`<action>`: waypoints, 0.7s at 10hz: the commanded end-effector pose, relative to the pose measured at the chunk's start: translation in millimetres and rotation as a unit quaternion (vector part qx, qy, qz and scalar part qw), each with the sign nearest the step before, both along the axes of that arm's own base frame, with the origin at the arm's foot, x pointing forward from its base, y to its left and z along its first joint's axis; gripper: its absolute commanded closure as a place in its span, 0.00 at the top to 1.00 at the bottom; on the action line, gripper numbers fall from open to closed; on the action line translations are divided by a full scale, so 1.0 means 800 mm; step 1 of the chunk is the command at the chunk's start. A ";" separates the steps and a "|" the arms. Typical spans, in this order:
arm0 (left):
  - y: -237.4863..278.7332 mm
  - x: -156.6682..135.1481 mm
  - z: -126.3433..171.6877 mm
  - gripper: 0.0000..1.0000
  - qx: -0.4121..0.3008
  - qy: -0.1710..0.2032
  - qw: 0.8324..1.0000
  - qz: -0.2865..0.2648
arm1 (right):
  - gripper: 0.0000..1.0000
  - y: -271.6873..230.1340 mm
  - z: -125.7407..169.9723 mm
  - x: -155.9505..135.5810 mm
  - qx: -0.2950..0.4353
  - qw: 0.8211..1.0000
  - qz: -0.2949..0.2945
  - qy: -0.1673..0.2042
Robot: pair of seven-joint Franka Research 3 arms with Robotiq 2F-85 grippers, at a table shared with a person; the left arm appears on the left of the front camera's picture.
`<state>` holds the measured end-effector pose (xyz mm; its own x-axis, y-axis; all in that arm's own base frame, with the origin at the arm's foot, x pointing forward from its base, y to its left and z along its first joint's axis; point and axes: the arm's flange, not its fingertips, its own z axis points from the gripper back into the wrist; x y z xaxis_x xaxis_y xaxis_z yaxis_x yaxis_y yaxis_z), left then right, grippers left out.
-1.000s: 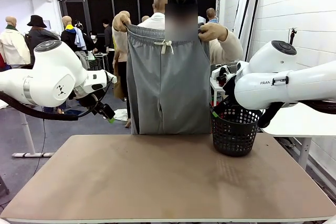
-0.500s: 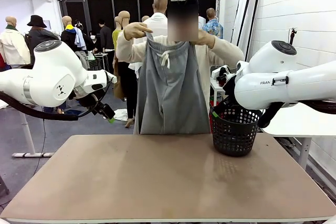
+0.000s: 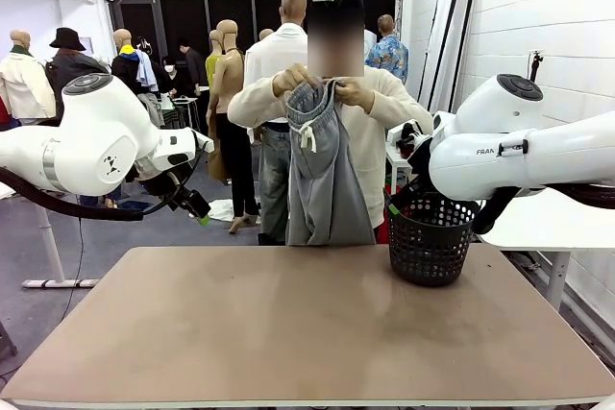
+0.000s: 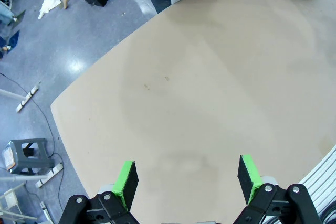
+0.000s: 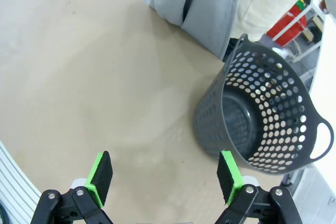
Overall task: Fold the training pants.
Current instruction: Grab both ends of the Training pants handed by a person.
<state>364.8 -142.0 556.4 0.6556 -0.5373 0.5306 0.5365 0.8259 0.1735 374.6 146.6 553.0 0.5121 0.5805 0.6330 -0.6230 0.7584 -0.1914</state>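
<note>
Your left pincer (image 4: 187, 177) hangs released above the flat tan tabletop (image 4: 210, 77), its green pads wide apart with nothing between them. Your right pincer (image 5: 165, 177) is likewise released and empty over the bare surface. Past the left pincer's fingertips, beyond the table's edge, you see a glossy grey-blue floor (image 4: 79, 40), with a small grey step stool (image 4: 23, 156) low on that pincer's left side in its own view. A white brick wall (image 3: 500, 16) runs behind your right arm.

The light grey soft jersey training pants (image 3: 322, 180) hang well ahead of both pincers, past the table's far edge. They are bunched lengthwise and held at the gathered waistband by a person's hands (image 3: 293, 79), and the legs drop to about the table's far edge.

Ahead of your right pincer, to its right in the wrist view, a dark grey perforated plastic basket (image 5: 210, 124) stands upright on the table. Its rim is close beside the pants' lower end; you cannot tell whether they touch.
</note>
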 end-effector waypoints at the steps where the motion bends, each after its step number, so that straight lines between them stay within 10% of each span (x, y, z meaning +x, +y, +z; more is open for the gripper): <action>1: 0.000 0.000 0.000 1.00 0.000 0.002 1.000 0.000 | 1.00 -0.001 0.000 0.000 0.002 1.000 0.001 0.001; 7: 0.000 0.000 0.000 1.00 0.000 0.002 1.000 0.000 | 1.00 -0.001 0.000 0.000 0.002 1.000 0.001 0.001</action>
